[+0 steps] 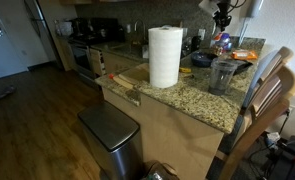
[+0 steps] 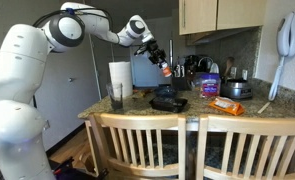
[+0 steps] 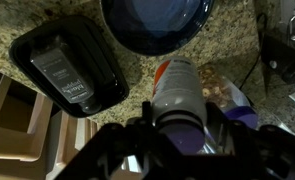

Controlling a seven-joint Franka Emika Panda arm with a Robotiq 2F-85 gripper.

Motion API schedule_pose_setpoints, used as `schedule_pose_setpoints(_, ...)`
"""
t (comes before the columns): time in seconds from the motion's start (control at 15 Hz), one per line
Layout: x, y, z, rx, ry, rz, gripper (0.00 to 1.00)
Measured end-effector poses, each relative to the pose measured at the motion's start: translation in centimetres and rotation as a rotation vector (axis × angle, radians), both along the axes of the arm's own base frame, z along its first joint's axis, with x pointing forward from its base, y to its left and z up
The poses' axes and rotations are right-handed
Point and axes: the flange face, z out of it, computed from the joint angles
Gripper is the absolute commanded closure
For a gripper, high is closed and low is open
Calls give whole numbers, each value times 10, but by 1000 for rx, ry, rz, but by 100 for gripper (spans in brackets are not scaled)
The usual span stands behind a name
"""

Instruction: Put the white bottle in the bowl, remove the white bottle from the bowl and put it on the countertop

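Hand (image 3: 179,128) clamped on the white bottle (image 3: 177,88), raised above the tabletop (image 3: 139,72), beside the bowl (image 3: 155,22); bottle lettering unreadable.

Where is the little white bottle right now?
In the wrist view the white bottle is up in the air, held by the gripper, over the countertop next to the dark bowl.

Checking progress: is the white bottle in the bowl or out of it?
Out. The tool grips the white bottle in the air; the wrist view shows the bowl apart, beyond its tip.
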Motion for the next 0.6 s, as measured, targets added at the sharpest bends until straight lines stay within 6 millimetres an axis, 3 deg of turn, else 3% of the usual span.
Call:
schedule_pose_setpoints(0.27, 29, -15, -37, 25, 35, 47, 69)
schedule_pose_setpoints(0.6, 51, 8, -65, 67, 64, 176, 69)
